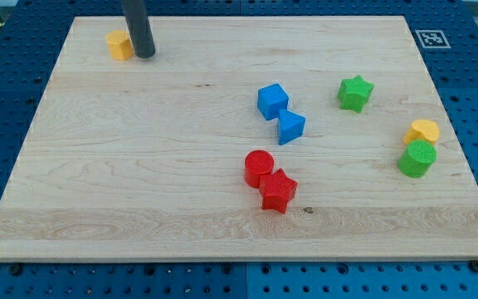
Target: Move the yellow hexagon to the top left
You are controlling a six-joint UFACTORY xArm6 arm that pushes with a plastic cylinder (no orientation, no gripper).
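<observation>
The yellow hexagon [119, 45] lies on the wooden board [139, 183] near its top left corner. My tip [145, 55] rests on the board just to the right of the hexagon, touching it or nearly so. The dark rod rises out of the view's top.
A blue cube [272, 100] and a blue block [290, 127] sit together at centre. A red cylinder [258, 167] and a red star [278, 190] lie below them. A green star [355, 92] is at upper right. A yellow block [422, 131] and a green cylinder [417, 159] are at right.
</observation>
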